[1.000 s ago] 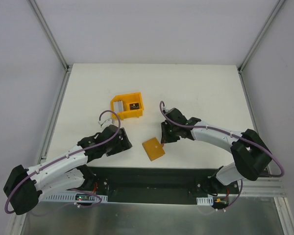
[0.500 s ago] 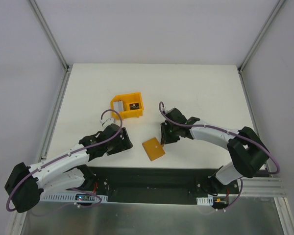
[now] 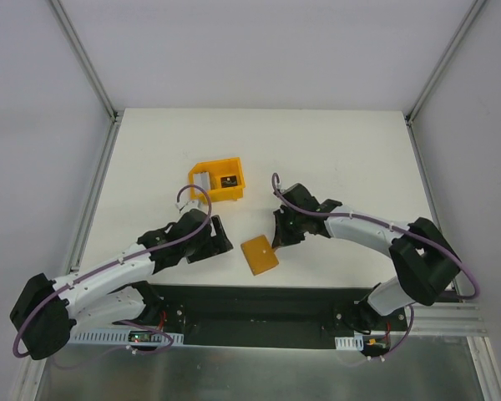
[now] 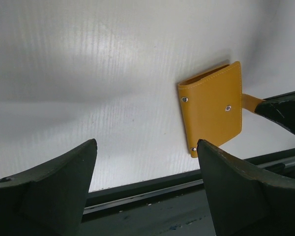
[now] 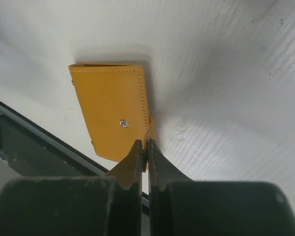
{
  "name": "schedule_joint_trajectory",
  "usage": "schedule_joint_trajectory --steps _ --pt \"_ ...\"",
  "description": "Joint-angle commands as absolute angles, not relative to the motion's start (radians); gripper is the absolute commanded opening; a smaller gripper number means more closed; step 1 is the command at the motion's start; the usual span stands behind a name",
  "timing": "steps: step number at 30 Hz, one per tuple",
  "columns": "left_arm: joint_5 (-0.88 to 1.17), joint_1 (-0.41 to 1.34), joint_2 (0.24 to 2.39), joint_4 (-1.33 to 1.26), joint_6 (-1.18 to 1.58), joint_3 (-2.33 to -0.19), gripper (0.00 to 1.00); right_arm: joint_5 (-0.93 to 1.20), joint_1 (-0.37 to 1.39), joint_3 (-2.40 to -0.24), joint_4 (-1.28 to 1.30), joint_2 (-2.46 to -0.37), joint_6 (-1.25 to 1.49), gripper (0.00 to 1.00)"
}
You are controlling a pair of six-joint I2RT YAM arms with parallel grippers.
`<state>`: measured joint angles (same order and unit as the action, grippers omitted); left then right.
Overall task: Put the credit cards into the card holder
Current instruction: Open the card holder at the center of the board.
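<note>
Lying shut by the middle of the bench's near edge, the card holder (image 3: 261,254) is pinched at its snap tab (image 5: 150,132) by the right gripper (image 5: 146,143), clamped tight, likely to peel the flap open, while the left gripper (image 4: 146,145) hovers left of it, spread wide and empty, perhaps to steady it. Farther back, the yellow bin (image 3: 234,195) holds a grey and a dark shape, probably the credit cards (image 3: 202,180), too small to identify; the holder's pockets are hidden.
</note>
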<state>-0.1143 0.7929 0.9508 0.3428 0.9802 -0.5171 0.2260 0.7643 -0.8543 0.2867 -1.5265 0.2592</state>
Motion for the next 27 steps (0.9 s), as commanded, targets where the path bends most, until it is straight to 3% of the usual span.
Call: schedule_joint_trajectory --steps 1,8,27 --pt "-0.051 0.799 1.005 0.23 0.956 -0.555 0.82 0.265 0.764 -0.896 0.272 -1.445 0.33 0.0" --pt "-0.002 0.801 1.104 0.16 0.969 -0.58 0.81 0.275 0.796 -0.821 0.181 -1.345 0.439 0.0" --pt "0.156 0.802 1.158 -0.072 1.051 -0.503 0.81 0.249 0.885 -0.813 0.137 -1.307 0.52 0.0"
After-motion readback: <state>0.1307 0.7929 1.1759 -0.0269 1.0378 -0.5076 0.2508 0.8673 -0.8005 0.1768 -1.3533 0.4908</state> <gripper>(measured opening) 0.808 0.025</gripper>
